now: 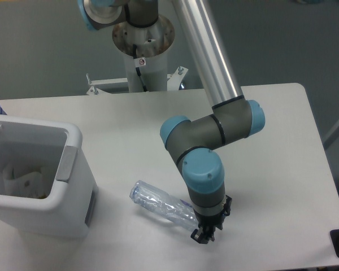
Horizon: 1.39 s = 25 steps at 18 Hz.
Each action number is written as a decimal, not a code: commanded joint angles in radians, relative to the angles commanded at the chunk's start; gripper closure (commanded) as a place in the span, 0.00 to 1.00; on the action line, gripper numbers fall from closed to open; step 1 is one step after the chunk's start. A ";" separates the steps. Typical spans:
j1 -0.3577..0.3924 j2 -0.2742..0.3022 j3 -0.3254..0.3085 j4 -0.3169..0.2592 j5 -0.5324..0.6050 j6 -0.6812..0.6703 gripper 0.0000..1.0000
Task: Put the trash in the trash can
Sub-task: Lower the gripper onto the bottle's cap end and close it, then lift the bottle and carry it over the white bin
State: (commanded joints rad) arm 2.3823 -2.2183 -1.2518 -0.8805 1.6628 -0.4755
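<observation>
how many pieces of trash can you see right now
2: a clear plastic bottle held by the gripper, being lifted off the table, and a crumpled white wad inside the trash can. More may be hidden inside.

— What colours near the fingers (205, 237)?

— The fingers are black, and the bottle (161, 205) between them is clear, crinkled, with a bluish tint.

— Above them?

— The arm (206, 135) has grey joints with light-blue caps and a silver tube.

— Far to the side of the fingers?

— The trash can (73, 189) is white with a grey panel; the wad (18, 176) inside is white. The table (271, 113) is off-white.
</observation>
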 joint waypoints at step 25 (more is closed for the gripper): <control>-0.075 0.276 0.152 0.021 -0.325 0.026 0.82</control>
State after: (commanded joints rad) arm 2.3073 -1.9421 -1.0999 -0.8590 1.3376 -0.4495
